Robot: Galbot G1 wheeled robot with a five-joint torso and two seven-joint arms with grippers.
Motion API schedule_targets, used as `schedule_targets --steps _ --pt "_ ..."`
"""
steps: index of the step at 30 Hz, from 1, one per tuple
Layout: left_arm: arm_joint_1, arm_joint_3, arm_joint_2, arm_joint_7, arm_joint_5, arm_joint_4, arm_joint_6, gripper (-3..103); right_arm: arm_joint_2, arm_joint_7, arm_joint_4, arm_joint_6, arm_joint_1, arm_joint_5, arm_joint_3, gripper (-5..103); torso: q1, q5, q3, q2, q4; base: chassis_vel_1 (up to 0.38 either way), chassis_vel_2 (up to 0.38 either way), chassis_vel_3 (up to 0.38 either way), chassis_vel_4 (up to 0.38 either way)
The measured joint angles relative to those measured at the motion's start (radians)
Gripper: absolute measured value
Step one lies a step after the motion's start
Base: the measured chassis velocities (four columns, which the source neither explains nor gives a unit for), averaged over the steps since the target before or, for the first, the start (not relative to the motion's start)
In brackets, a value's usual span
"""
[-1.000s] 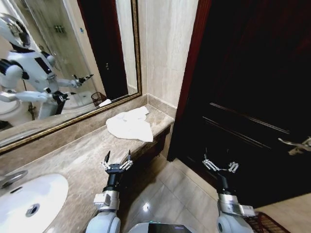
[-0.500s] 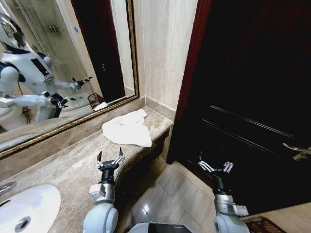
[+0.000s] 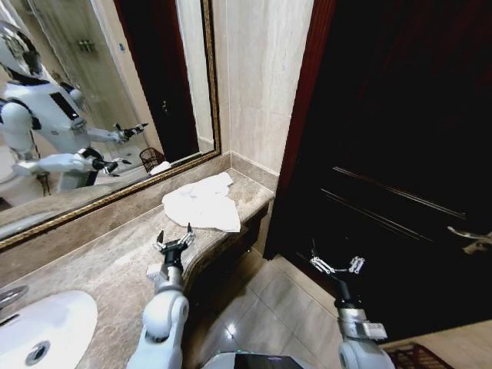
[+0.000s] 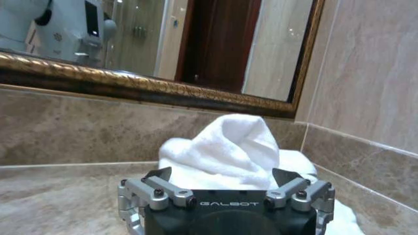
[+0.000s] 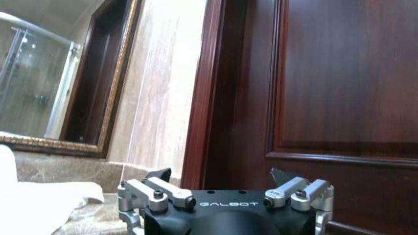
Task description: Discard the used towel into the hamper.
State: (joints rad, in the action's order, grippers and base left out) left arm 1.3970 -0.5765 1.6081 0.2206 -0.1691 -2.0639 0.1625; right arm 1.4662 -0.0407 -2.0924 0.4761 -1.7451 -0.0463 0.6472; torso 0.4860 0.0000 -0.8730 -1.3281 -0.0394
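Observation:
The used towel (image 3: pixel 201 204) lies crumpled and white on the marble counter near the wall corner. My left gripper (image 3: pixel 174 240) hovers open just above the counter, a short way in front of the towel. In the left wrist view the towel (image 4: pixel 228 147) rises right beyond the open left gripper (image 4: pixel 222 174), which holds nothing. My right gripper (image 3: pixel 335 265) hangs open over the floor in front of the dark door, and the right wrist view shows the right gripper (image 5: pixel 220 174) with nothing in it. A strip of the reddish-brown woven hamper (image 3: pixel 411 357) shows on the floor at the bottom right.
The marble counter (image 3: pixel 100 261) carries a white sink (image 3: pixel 38 327) at the near left, under a gold-framed mirror (image 3: pixel 100 100). A dark wooden door (image 3: pixel 400 138) with a metal handle (image 3: pixel 469 234) stands on the right. Tiled floor (image 3: pixel 269 307) lies between counter and door.
My left gripper has reached forward over the counter, closer to the towel. The view shifted a little a second ago. The right gripper has barely moved.

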Motion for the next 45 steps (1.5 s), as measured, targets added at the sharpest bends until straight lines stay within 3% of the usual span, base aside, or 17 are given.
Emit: schedule_targets --steps 7,22,27,38,45 --pt "-0.152 -0.028 0.000 0.011 -0.007 0.112 0.054 100 -0.002 0.003 0.021 -0.003 0.001 0.004 0.010 100 0.000 0.0001 0.000 0.000 -0.0002 0.000 0.000 0.000 0.000" --pt "-0.418 -0.023 0.000 0.052 -0.041 0.336 0.110 100 0.009 0.003 0.069 -0.014 0.044 0.017 0.013 100 0.000 -0.0004 0.000 0.000 0.0001 0.000 0.000 0.000 0.000" --pt "-0.445 -0.024 -0.002 0.063 -0.037 0.377 0.109 100 0.017 0.003 0.083 -0.006 0.041 0.016 0.021 100 0.000 -0.0002 0.000 0.000 0.0000 0.000 0.000 0.000 0.000" --pt "-0.482 -0.040 -0.074 0.088 -0.069 0.432 0.137 103 0.035 0.004 0.106 0.009 0.048 0.016 0.022 100 0.000 0.0000 0.000 0.000 -0.0003 0.000 0.000 0.000 0.000" --pt "-0.488 -0.048 -0.111 0.057 -0.111 0.452 0.148 79 0.038 0.003 0.106 0.024 0.037 0.016 0.030 100 0.000 -0.0002 0.000 0.000 -0.0001 0.000 0.000 0.000 0.000"
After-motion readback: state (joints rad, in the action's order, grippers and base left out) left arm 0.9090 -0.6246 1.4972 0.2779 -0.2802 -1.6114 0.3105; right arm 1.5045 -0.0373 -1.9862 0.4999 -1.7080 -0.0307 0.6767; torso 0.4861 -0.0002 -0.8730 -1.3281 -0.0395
